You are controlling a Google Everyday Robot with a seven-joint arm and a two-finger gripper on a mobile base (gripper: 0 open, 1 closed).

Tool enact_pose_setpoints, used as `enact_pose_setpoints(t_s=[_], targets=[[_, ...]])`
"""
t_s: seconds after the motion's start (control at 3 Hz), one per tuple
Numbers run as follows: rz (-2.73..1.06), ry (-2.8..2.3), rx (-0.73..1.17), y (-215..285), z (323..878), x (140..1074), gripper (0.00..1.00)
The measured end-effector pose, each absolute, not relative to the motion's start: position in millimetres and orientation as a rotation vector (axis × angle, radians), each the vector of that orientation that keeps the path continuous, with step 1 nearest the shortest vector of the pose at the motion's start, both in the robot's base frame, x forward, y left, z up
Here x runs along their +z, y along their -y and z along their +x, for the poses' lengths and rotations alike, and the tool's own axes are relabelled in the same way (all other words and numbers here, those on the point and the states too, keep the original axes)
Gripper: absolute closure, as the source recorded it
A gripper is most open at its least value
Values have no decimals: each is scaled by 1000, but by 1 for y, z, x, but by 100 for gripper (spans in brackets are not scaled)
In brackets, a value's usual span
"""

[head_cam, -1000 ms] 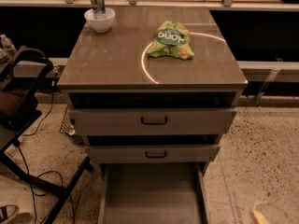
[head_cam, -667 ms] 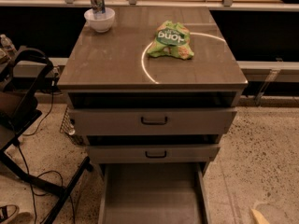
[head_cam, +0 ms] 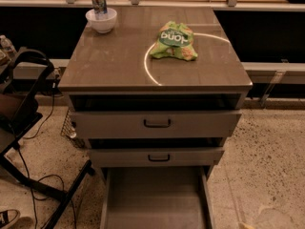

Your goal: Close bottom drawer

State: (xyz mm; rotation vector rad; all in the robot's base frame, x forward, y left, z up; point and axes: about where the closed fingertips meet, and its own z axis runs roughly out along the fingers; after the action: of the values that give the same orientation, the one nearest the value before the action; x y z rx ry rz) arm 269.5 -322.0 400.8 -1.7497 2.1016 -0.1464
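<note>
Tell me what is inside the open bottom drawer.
The bottom drawer shows a bare floor; its front end is cut off below the frame, its rear hidden under the middle drawer. The gripper shows as a pale tip at lower right.

Dim warm overhead light, arc glaring on cabinet top point(head_cam: 114, 66), shadows filling drawer gaps point(head_cam: 152, 102), gripper point(head_cam: 249, 225) sitting dimly lit at near right.
</note>
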Motion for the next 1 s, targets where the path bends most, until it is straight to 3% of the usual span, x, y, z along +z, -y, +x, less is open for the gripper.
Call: enact_pose_setpoints(t_s=[0.33,1.0], targets=[[-1788,-2077,-156,320,271,361,49],[-1820,-1990,-43,254,253,288,100]])
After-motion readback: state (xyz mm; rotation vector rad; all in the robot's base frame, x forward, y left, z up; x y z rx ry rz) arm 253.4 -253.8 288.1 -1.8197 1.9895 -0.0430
